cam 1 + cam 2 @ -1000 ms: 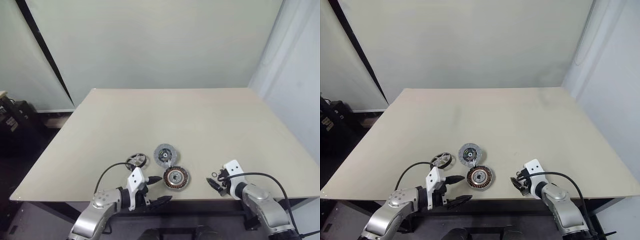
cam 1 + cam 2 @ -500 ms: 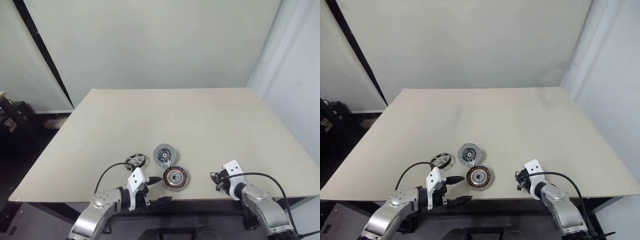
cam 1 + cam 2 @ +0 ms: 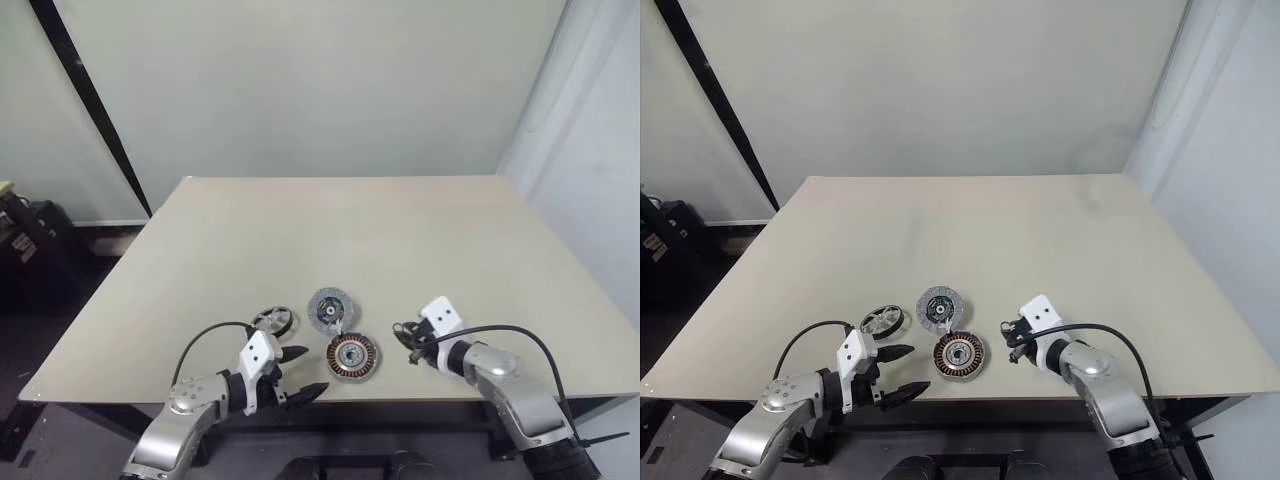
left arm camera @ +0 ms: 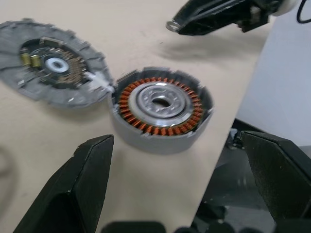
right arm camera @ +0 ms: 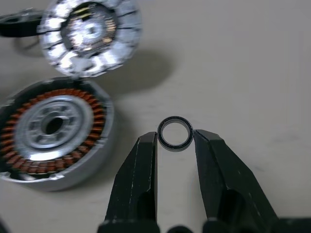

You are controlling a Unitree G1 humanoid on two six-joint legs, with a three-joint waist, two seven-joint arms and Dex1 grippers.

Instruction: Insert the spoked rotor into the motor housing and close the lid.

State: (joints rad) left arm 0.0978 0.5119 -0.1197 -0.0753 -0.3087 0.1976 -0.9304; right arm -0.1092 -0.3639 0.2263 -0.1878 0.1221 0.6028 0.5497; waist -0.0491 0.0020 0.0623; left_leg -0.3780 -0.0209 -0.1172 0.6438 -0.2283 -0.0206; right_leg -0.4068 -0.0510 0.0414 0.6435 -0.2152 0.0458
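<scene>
Metal all round, so stiff, slick, light-ish. Near edge: left end effector (image 3: 297, 372) is sitting wide open, empty, angled twd motor housing (image 3: 352, 356) on the counter (image 3: 400, 240). Right end effector (image 5: 175, 145) is pinching a thin ring (image 5: 175, 132). Spoked rotor (image 3: 272, 321) is lying further back-left; imo grab by rim. Lid (image 3: 329, 309) is touching the housing.

Motor housing (image 4: 160, 110): matt grey metal shell, glossy copper-orange windings, bright polished metal centre; lid (image 4: 53, 68): rough speckled grey metal; small ring (image 5: 175, 133) between right tool (image 5: 175, 145) fingers: dark, glossy; surface (image 3: 400, 240): smooth matt beige
</scene>
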